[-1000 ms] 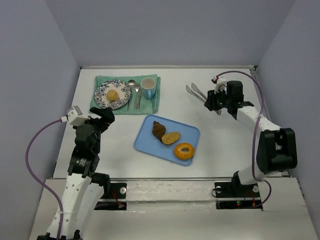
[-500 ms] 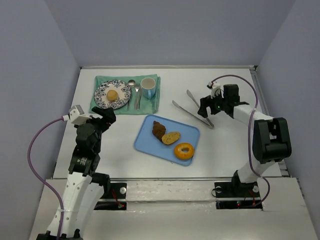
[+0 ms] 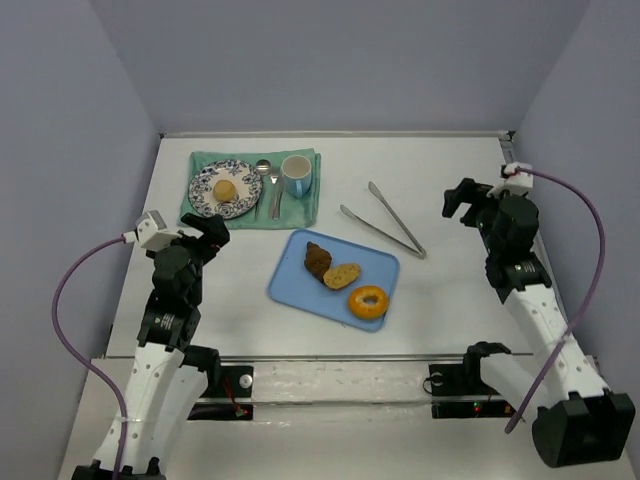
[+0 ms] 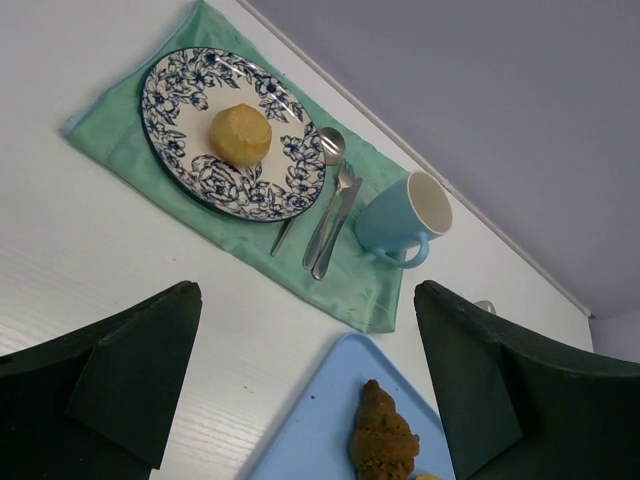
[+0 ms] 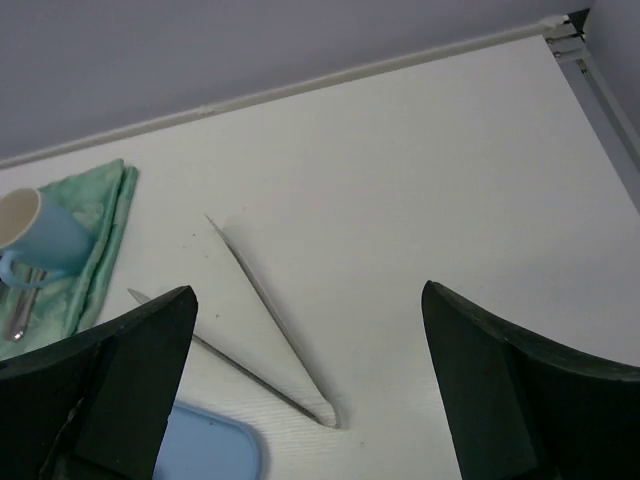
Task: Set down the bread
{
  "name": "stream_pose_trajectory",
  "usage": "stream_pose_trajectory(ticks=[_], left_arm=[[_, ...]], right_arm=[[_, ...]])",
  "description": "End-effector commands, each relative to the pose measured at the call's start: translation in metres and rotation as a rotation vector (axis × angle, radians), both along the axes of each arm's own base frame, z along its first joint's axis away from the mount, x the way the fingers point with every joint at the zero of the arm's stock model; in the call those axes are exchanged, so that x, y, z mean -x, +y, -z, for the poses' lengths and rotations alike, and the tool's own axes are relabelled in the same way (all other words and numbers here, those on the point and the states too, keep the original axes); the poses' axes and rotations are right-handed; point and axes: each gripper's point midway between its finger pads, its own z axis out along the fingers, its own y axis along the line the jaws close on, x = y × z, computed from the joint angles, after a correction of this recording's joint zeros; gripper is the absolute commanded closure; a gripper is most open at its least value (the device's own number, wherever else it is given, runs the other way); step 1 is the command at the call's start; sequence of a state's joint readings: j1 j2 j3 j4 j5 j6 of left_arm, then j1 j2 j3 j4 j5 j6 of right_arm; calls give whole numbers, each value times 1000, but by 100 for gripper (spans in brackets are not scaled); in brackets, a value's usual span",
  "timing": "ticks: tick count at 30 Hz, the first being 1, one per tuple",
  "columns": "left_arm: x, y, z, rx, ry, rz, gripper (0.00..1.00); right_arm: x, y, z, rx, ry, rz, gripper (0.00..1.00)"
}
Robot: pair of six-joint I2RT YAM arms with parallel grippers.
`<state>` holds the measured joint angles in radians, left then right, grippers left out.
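Observation:
The bread [image 3: 226, 190] [image 4: 240, 136], a small round golden bun, sits in the middle of the blue-patterned plate [image 3: 200, 196] [image 4: 180, 90] at the back left. My left gripper [image 3: 213, 232] [image 4: 305, 300] hovers open and empty in front of the plate, apart from it. On the right side of the table, my right gripper [image 3: 460, 199] [image 5: 306, 295] is open and empty. Metal tongs [image 3: 385, 226] [image 5: 262, 300] lie spread on the table to its left, untouched.
A blue tray [image 3: 290, 290] [image 4: 310, 420] in the middle holds a dark brown piece [image 3: 318, 260], an oval tan slice [image 3: 342, 275] and an orange bagel [image 3: 368, 301]. On the green cloth [image 3: 310, 208] beside the plate are a spoon [image 3: 262, 178], a fork [image 3: 274, 192] and a blue cup [image 3: 296, 175] [image 4: 400, 215].
My right gripper opened and let go of the tongs, then drew back to the right. The tongs now lie spread on the table. The left arm has not moved.

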<state>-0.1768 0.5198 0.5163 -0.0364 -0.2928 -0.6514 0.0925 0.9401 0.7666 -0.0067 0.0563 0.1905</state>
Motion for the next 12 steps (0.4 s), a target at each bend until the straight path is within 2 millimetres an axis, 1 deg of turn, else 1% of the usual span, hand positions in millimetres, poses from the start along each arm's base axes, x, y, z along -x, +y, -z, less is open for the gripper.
stream_pose_trajectory(ticks=[1, 2, 3, 4, 5, 6, 8, 9, 12], left_arm=[[-3, 9, -5, -20, -5, -49, 1], [-3, 9, -4, -19, -2, -49, 1], [-3, 9, -5, -19, -7, -50, 1], [-3, 10, -4, -20, -7, -58, 1], [-3, 11, -3, -21, -4, -61, 1], [-3, 11, -2, -20, -1, -61, 1], [-4, 9, -3, -19, -2, -49, 1], [-5, 8, -4, -20, -3, -44, 1], [-5, 7, -4, -25, 9, -42, 1]], right_arm=[[29, -16, 19, -224, -2, 178, 0], [33, -17, 20, -245, -4, 189, 0], [38, -19, 27, -251, 17, 205, 0], [43, -24, 26, -256, 11, 233, 0], [47, -27, 29, -259, 17, 256, 0], [50, -31, 39, -266, 35, 285, 0], [55, -38, 39, -274, 16, 326, 0], [56, -38, 41, -272, 25, 327, 0], [56, -32, 37, -273, 30, 287, 0]])
